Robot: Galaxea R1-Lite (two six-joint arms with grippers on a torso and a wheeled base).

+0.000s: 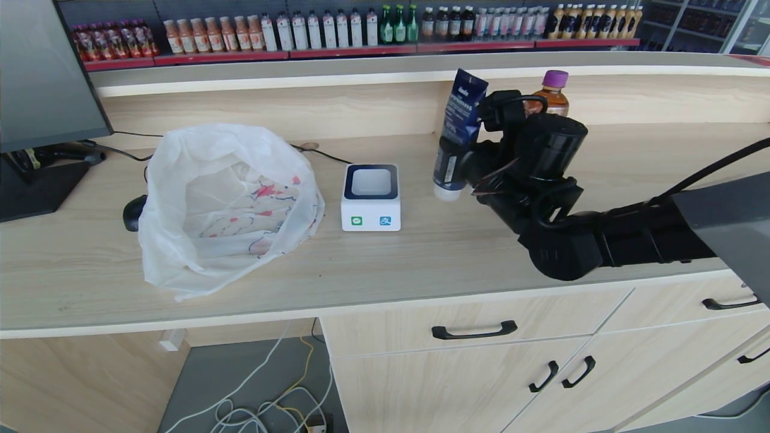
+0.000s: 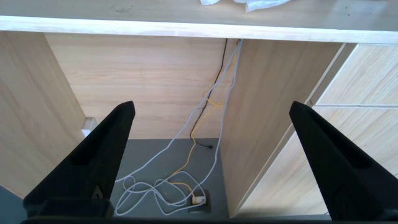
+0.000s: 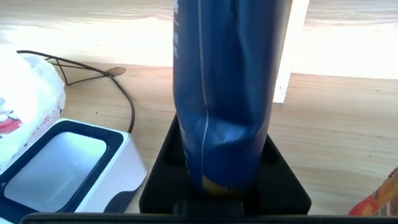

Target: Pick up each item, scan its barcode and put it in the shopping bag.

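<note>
Right claw (image 1: 466, 168): pinching the tube (image 1: 460, 126) around the middle of its body; in the right wrist view the claw (image 3: 224, 186) is clamping the tube (image 3: 227, 93) between two black fingers (image 3: 163, 177)
Tube: dark blue, white cap pointing down, crimped end up, leaning slightly; hanging just to the right of the scanner (image 1: 371, 197); cannot tell whether the cap is touching the worktop (image 1: 421, 264)
Left claw (image 2: 211, 168): spread wide, gripping nothing; hanging in front of the worktop edge (image 2: 186, 26), facing the open bay under it, above the cables (image 2: 158, 186) on the floor
Scanner: white box, dark-rimmed window facing up; sitting on the worktop between bag and tube; also showing beside the claw in the right wrist view (image 3: 62, 168)
Bag (image 1: 222, 204): white thin plastic, slumping on the worktop left of the scanner and just beside it, mouth gaping toward the robot; red-and-white shapes showing through
Bottle (image 1: 552, 93): purple cap, brown drink; standing upright on the worktop behind the right arm, near the back ledge
Mouse (image 1: 133, 212): dark; peeking out at the bag's left side
Monitor (image 1: 42, 72): standing at the far left of the worktop
Shelf (image 1: 361, 51): running along the back, carrying rows of drink bottles
Drawers (image 1: 475, 331): sitting below the worktop, black handles
</note>
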